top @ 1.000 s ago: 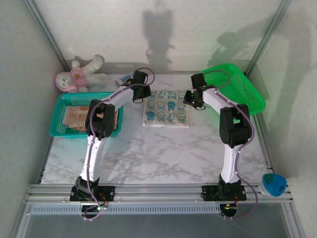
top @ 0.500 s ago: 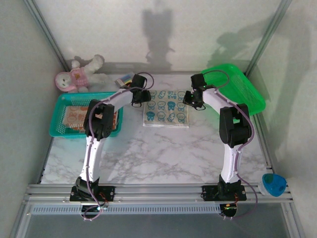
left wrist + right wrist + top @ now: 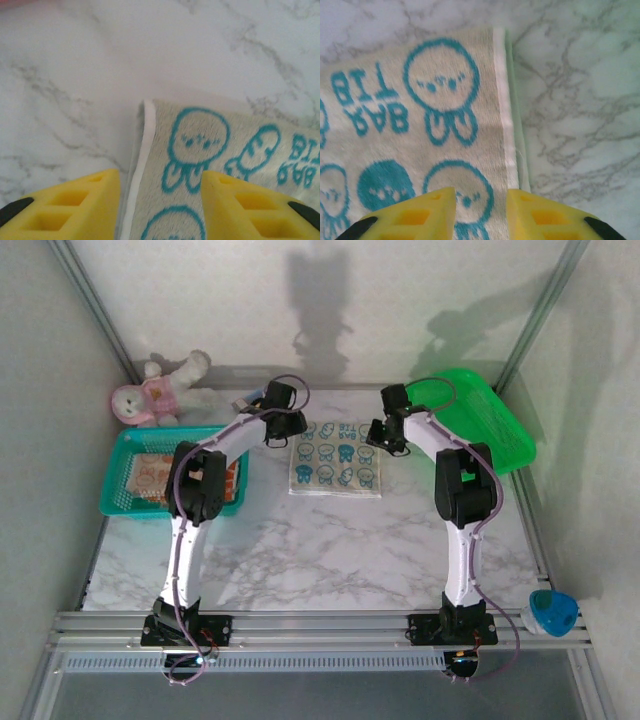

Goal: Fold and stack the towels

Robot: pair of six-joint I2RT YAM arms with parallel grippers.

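My left gripper (image 3: pixel 160 200) and right gripper (image 3: pixel 481 210) have moved to the far corners of the towel (image 3: pixel 335 457) by the table's (image 3: pixel 330 540) far edge, fingers wide astride each hem; pinching likely follows.

1. White towel (image 3: pixel 336 457) with blue cartoon figures, blue lettering and white hems lies spread flat, roughly square, at the far middle of the bench (image 3: pixel 330 540).
2. Peach-and-orange towel (image 3: pixel 152 474) lies flat in the teal basket (image 3: pixel 120 485) at left, well apart from the first.
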